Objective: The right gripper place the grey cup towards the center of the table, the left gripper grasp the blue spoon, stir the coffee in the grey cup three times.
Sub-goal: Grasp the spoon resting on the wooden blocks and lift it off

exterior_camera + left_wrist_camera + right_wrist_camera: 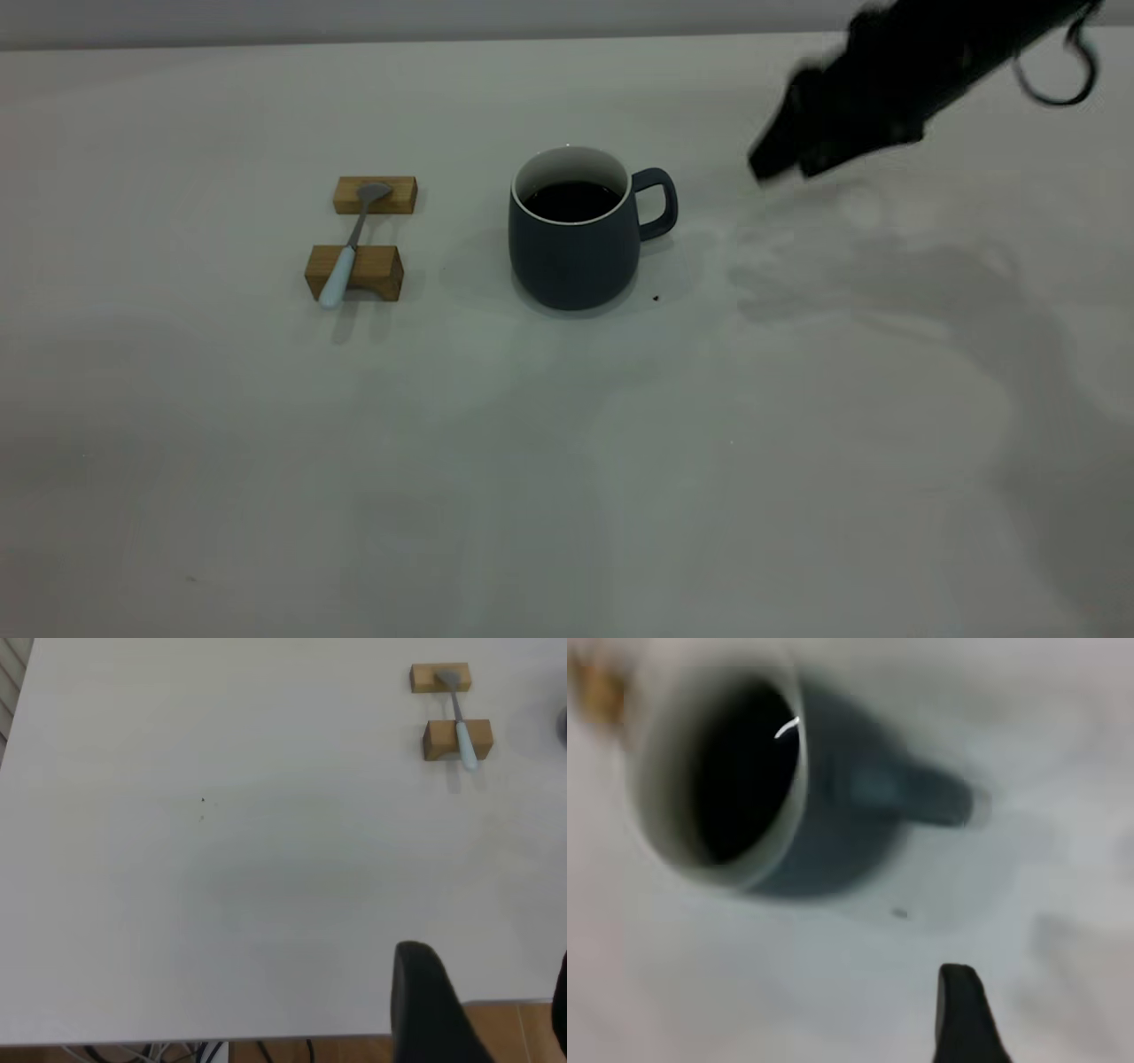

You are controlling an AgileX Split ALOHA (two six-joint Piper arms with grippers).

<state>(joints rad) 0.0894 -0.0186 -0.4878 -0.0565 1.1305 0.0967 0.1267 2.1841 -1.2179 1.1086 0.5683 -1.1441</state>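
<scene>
grey cup: stood upright mid-table, coffee inside, handle turned to right gripper | right gripper: raised clear of cup, fingers open | blue spoon: laid across two wooden blocks left of cup | left gripper: far off, spread cannot be told

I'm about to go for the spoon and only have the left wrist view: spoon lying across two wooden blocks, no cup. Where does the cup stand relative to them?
Observer: The grey cup stands upright on the table, apart from the wooden blocks, to their right in the exterior view.
Operator: Is it filled?
Observer: Yes, dark coffee sits well below the rim.
Operator: And the right gripper?
Observer: The right gripper hangs above the table, out past the cup's handle, touching nothing.
</scene>
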